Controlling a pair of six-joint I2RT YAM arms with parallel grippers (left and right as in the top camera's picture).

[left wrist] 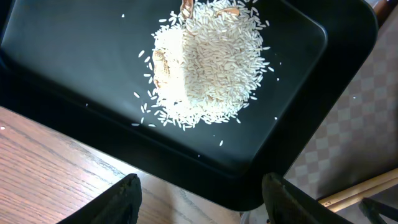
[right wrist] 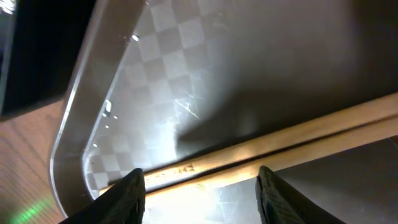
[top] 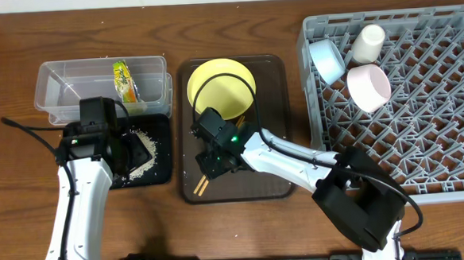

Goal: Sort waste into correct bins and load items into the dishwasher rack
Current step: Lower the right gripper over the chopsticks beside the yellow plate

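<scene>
My right hand (right wrist: 199,193) hung open over the chopsticks (right wrist: 280,144) on the brown tray (right wrist: 180,74), my left hand (left wrist: 202,199) open and empty above the black tray (left wrist: 74,56) of rice crumbs (left wrist: 205,62).

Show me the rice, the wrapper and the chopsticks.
rice (left wrist: 208,62), left wrist view, middle of the heap
wrapper (top: 124,81), overhead view, its middle
chopsticks (right wrist: 280,146), right wrist view, mid-shaft
</scene>
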